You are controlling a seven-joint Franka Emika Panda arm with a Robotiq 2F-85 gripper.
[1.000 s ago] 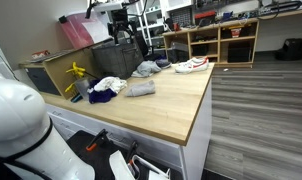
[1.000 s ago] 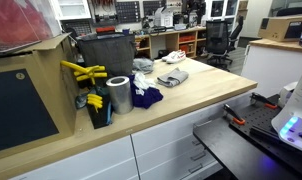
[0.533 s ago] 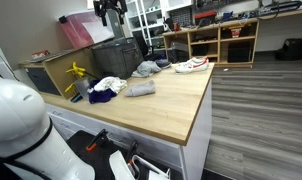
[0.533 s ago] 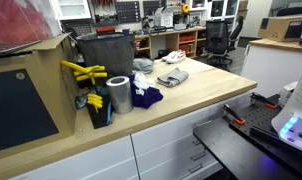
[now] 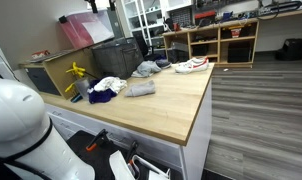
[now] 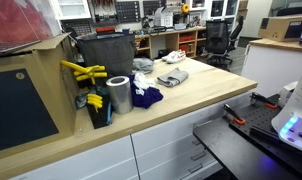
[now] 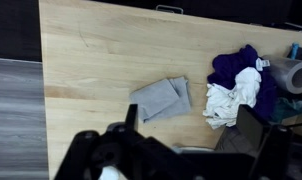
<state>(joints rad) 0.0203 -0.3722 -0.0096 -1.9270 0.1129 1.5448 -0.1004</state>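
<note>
In the wrist view my gripper (image 7: 191, 128) hangs high above the wooden table (image 7: 91, 60), its dark fingers spread apart with nothing between them. Straight below lies a folded grey cloth (image 7: 161, 98). To its right are a crumpled white cloth (image 7: 229, 102) and a purple cloth (image 7: 237, 66). The same grey cloth (image 5: 141, 88), white cloth (image 5: 109, 83) and purple cloth (image 6: 146, 97) show in the exterior views. In the first exterior view the gripper's fingertips still show at the top edge; in the second the gripper is out of frame.
A metal cylinder (image 6: 118, 95) and yellow tools (image 6: 83, 72) stand by a dark bin (image 6: 106, 55) at the table's end. A grey bundle (image 5: 146, 68) and a pair of white shoes (image 5: 191, 65) lie further along. Shelving (image 5: 221, 40) stands behind, with wood floor (image 5: 261, 110) beside the table.
The arm has risen from above the dark bin until its fingertips are at the top of the first exterior view. The things on the table have not moved.
</note>
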